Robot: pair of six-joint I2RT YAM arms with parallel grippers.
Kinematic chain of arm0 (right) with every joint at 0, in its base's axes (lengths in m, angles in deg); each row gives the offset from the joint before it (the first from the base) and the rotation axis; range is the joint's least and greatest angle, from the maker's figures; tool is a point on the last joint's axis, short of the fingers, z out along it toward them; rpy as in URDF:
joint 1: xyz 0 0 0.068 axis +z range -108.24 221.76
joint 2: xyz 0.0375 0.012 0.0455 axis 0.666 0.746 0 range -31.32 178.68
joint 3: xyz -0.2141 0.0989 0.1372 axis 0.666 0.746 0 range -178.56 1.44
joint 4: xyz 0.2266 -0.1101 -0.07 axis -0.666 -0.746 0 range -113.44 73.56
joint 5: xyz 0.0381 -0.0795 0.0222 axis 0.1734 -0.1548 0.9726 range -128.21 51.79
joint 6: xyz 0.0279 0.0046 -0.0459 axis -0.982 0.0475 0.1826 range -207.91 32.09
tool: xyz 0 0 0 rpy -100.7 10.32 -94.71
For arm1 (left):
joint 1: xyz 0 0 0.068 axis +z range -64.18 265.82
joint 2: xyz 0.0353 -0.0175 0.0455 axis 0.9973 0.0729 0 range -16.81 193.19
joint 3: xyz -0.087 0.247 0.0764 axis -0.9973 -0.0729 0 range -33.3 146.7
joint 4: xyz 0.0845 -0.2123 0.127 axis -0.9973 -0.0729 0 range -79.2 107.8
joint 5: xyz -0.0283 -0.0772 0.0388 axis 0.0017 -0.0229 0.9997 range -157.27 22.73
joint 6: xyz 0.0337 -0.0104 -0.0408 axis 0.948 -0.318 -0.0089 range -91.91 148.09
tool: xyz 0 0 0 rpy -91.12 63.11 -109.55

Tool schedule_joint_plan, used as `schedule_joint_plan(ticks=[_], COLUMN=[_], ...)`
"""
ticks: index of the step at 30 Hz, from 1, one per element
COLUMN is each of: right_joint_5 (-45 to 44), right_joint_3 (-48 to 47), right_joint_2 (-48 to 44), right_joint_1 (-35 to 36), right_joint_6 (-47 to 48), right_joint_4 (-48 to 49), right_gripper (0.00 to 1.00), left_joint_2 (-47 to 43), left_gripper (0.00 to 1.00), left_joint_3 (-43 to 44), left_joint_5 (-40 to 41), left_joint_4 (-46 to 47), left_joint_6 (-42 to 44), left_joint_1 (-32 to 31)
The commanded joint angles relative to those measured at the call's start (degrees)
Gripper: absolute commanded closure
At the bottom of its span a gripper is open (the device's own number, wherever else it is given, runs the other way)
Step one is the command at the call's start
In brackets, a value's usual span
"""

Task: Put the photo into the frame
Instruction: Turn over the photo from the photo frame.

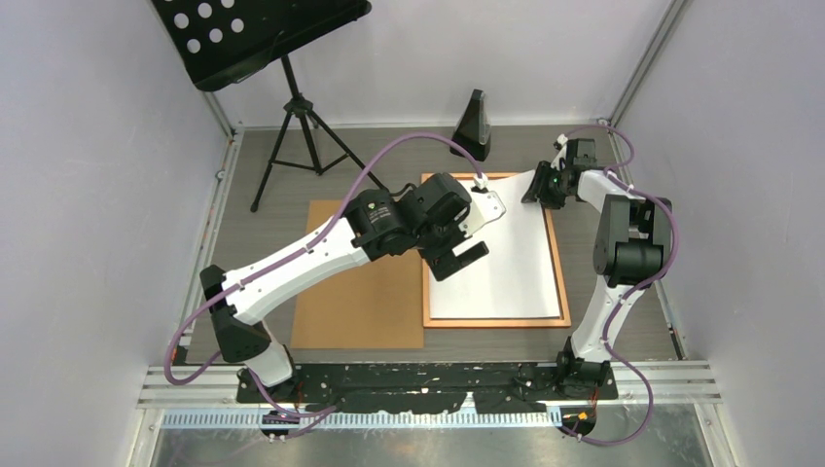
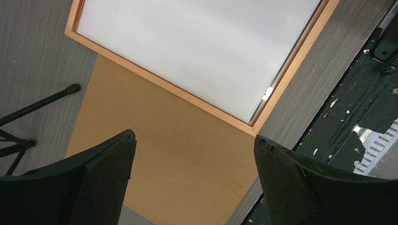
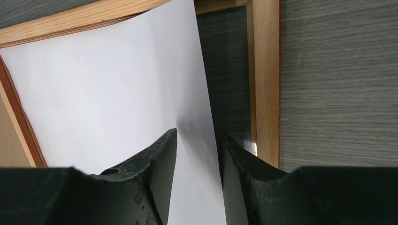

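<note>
Right pincer (image 3: 198,137) astride photo (image 1: 506,263) far corner; long axis near-far.

Nothing readable from where I stand: no words, labels, brands or numbers. The photo (image 1: 506,258) shows only a blank white side over the frame (image 1: 496,322). Pale flecks on the dark base plate (image 1: 438,376) at the near edge look like scuffs, probably not lettering.
</note>
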Motion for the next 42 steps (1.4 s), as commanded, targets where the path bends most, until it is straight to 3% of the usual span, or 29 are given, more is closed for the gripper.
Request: schedule_joint_plan(ticks=[1, 24, 28, 34, 42], right_joint_5=[-1.3, -7.6, -8.3, -9.3, -6.4], right_joint_3=[-1.1, -2.3, -2.4, -1.2, 3.9], right_joint_2=[-0.7, -3.5, -4.7, -7.2, -12.9], right_joint_1=[0.6, 0.7, 0.7, 1.3, 5.1], right_joint_6=[-0.4, 2.8, 3.6, 5.3, 10.6], right_joint_4=[1.4, -0.4, -0.5, 0.0, 1.8], right_gripper=[0.55, 0.45, 0.39, 0.20, 0.15], left_joint_2=[-2.6, -3.0, -3.0, -3.2, -3.4], left_gripper=[0.04, 0.03, 0.03, 0.03, 0.03], left_joint_3=[-0.2, -0.7, -0.6, -0.5, -0.3], left_joint_5=[-0.7, -0.4, -0.6, -0.2, 0.1], left_joint_4=[0.5, 0.7, 0.7, 0.8, 0.7], left_joint_6=[0.5, 0.6, 0.8, 0.8, 0.9], left_joint_1=[0.2, 0.3, 0.2, 0.3, 0.2])
